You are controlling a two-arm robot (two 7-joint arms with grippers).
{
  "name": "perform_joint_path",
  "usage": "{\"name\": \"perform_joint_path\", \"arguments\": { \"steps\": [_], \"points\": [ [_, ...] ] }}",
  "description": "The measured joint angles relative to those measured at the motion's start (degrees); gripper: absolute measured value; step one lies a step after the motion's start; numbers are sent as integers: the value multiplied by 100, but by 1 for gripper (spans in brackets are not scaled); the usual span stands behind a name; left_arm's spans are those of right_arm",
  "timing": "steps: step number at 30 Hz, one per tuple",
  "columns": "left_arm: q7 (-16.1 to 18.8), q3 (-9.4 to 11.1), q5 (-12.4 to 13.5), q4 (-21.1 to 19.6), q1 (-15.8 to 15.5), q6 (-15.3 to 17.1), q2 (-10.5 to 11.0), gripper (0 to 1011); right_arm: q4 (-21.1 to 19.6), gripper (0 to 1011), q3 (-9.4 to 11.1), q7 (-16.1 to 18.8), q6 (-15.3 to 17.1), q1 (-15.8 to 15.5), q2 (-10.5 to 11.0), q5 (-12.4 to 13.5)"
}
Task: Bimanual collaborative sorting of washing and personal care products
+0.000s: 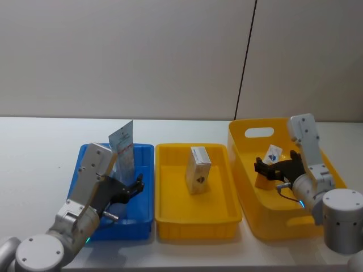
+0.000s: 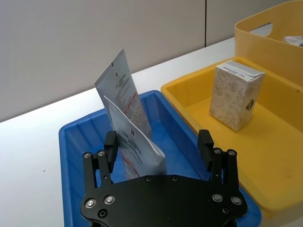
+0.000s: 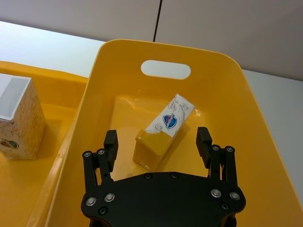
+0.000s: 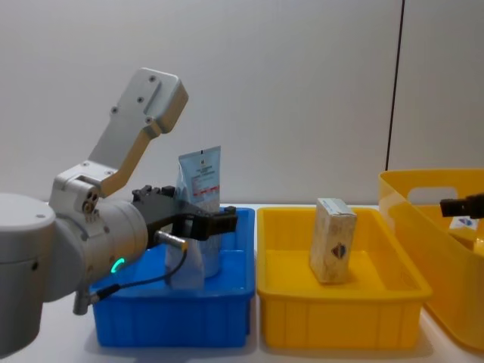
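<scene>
Left gripper, jaws wide and empty, is above the blue bin. Two crimped tubes stand just ahead of it: the nearer tube overlaps the farther tube, and their bases are hidden. Right gripper, jaws wide and empty, is above the deep yellow bin, with one small box lying just ahead. One beige box stands in the yellow tray, between the grippers.

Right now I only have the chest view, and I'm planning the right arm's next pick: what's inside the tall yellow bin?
Observer: One small box with a blue logo lies tilted on the floor of the tall yellow bin.
Operator: Is it being held?
Observer: No, the right gripper hovers over it with fingers open, apart from it.
Operator: And the other arm?
Observer: The left gripper has open fingers too, just short of a tube and a pouch standing in the blue bin.
</scene>
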Motion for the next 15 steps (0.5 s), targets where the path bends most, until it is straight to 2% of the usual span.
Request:
{"name": "perform_joint_path", "arguments": {
  "steps": [7, 15],
  "points": [
    [-38, -14, 43, 157, -131, -46, -51, 989, 0, 1003, 0, 0, 0, 0, 0, 0],
    [-62, -22, 72, 264, -215, -76, -85, 793, 0, 1003, 0, 0, 0, 0, 0, 0]
  ]
}}
